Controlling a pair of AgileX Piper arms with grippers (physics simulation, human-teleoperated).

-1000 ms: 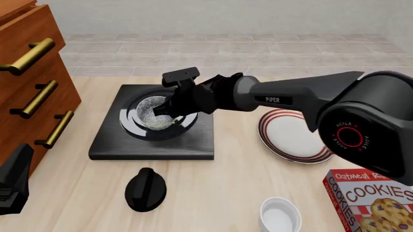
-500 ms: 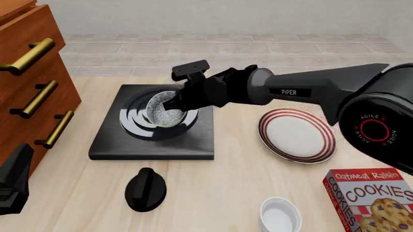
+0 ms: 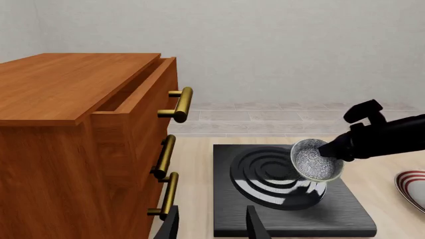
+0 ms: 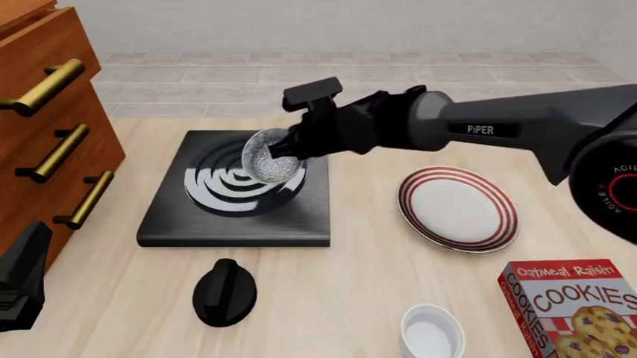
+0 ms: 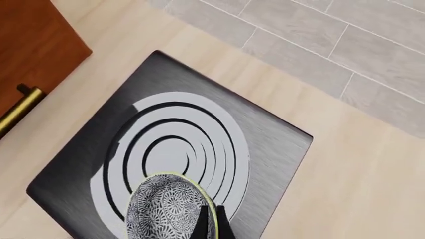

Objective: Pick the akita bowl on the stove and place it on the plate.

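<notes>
The akita bowl (image 4: 267, 159) hangs tilted on its side above the stove (image 4: 169, 216), its speckled inside facing left. My right gripper (image 4: 289, 149) is shut on its rim. The left wrist view shows the bowl (image 3: 315, 162) clear of the stove's (image 3: 345, 214) glossy rings. In the right wrist view, the bowl (image 5: 166, 209) sits at the fingertips, over the stove (image 5: 279, 144). The red-striped plate (image 4: 458, 209) lies on the table right of the stove, and its edge (image 3: 411, 184) shows in the left wrist view. My left gripper (image 3: 212, 226) stands open near the stove's front left, holding nothing.
A wooden drawer cabinet (image 4: 50, 127) with brass handles stands left of the stove. A black round knob (image 4: 224, 292) lies in front of the stove. A white cup (image 4: 433, 333) and a cookie box (image 4: 577, 309) sit at the front right.
My right gripper has lifted the bowl off the stove's rings and carried it up and to the right, tilting it. The left arm has stayed still.
</notes>
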